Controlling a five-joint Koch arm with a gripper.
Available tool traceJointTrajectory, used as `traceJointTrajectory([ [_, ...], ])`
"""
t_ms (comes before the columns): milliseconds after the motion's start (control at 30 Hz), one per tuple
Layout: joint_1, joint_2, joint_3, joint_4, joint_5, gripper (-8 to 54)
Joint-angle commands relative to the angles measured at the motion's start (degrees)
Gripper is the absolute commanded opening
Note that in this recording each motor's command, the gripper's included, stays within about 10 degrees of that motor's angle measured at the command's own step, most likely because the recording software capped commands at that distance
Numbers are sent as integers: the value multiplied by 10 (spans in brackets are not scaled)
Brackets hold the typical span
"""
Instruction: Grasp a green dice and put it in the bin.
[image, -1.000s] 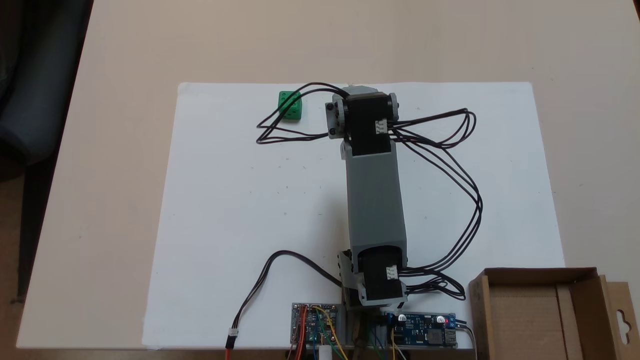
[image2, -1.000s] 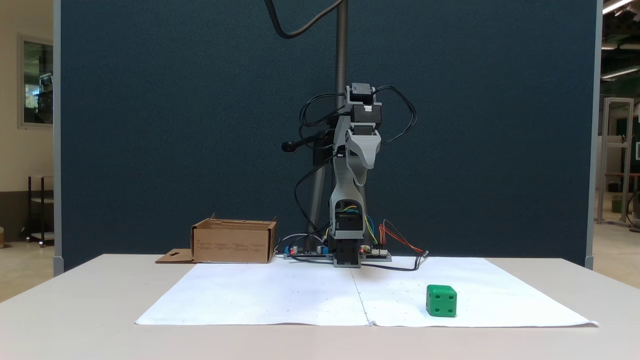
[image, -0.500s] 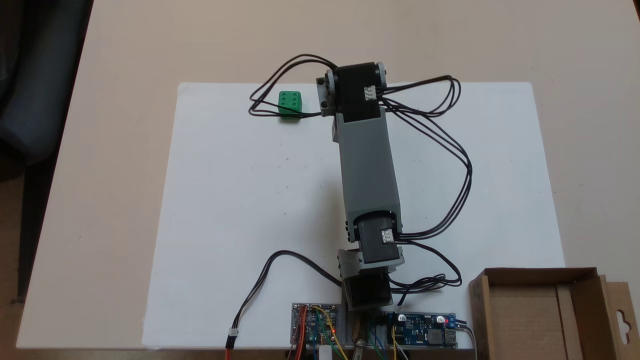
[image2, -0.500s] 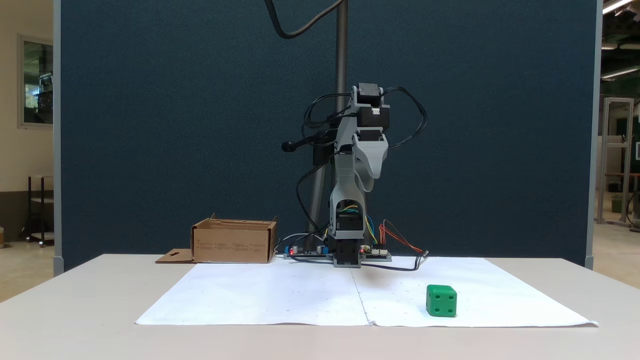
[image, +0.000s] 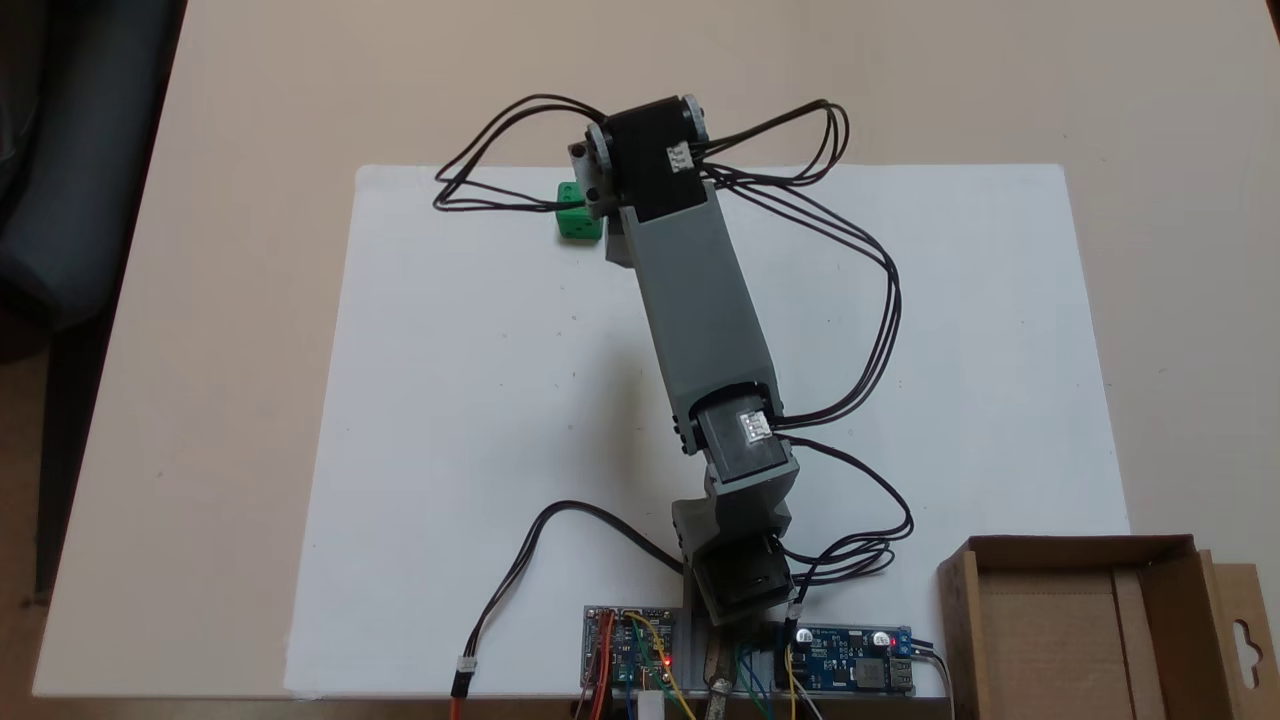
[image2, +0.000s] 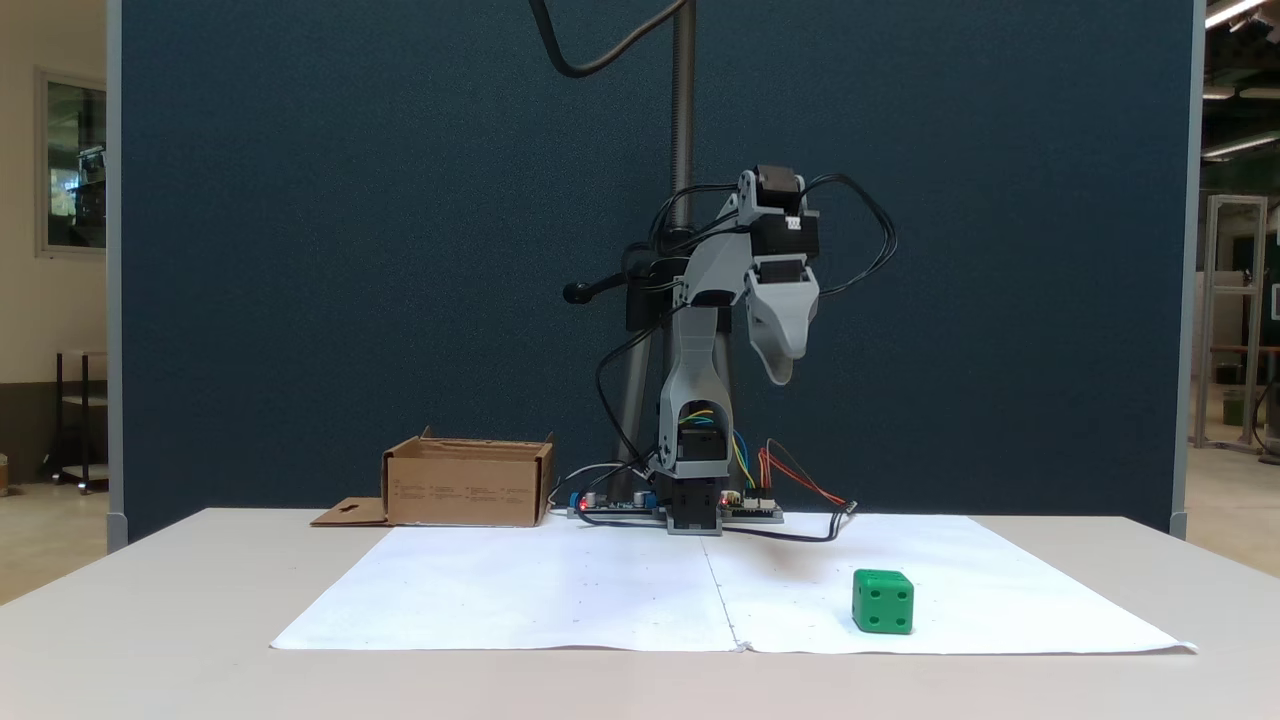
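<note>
One rounded glossy green dice (image2: 883, 602) on paper, possibly pipped.

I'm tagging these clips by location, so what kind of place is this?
Probably a lab or workshop: a hobby arm's bare circuit boards sit on a table before a dark partition panel, with ceiling strip lights and open floor beyond.

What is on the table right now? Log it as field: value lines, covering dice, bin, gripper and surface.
dice: green dice resting on the white paper sheet, untouched
bin: cardboard bin at the back of the table near the arm's base, over a corner of the sheet
gripper: gripper raised high, pointing down, well above the dice; jaw state cannot be told
arm: leaning toward the dice's side in both fixed views
surface: beige table
task stage: dice not yet grasped
</note>
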Motion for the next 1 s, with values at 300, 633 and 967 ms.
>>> traceJointTrajectory([
  [300,-19,-33,-92,100,38,452],
  [633,-31,-119,-155,100,64,452],
  [967,-29,-144,-163,100,129,453],
])
